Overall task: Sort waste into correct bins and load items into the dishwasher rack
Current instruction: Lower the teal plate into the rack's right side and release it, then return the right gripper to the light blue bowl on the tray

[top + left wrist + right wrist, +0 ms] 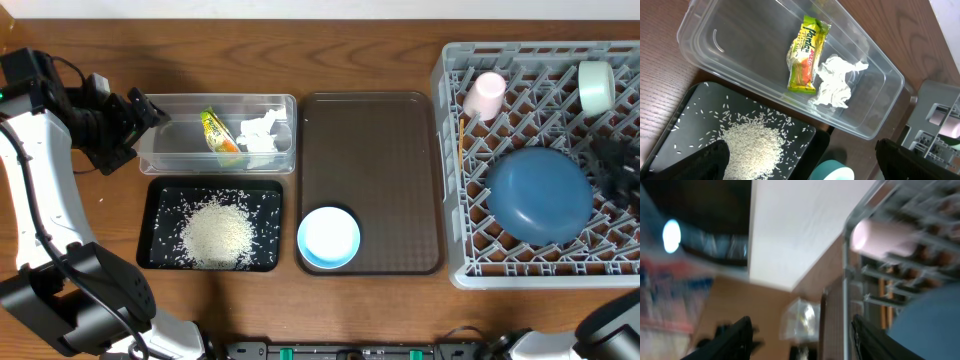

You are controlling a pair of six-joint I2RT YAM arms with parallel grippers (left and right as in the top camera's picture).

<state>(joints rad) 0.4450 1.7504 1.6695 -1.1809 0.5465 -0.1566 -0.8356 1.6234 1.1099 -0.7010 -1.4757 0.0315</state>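
Now the grey rack (452, 180) holds the dark blue plate (538, 195), mint bowl (596, 86) and pink cup (488, 95); the clear tub (740, 45) holds wrapper (807, 55) and tissue (837, 82), the black tray (212, 181) rice (215, 232); left gripper (810, 161) and right gripper (802, 337) both stand open, empty

I am looking down on a brown wooden tabletop (200, 50) with four containers resting directly on it. At the left lies a clear plastic tub (175, 135). A shallow black tray (152, 252) sits just beside it, lower in the overhead view. A larger brown serving tray (370, 170) fills the middle, close to both. At the right, a big grey dishwasher rack (450, 200) stands just beside the serving tray and reaches the picture's edge.
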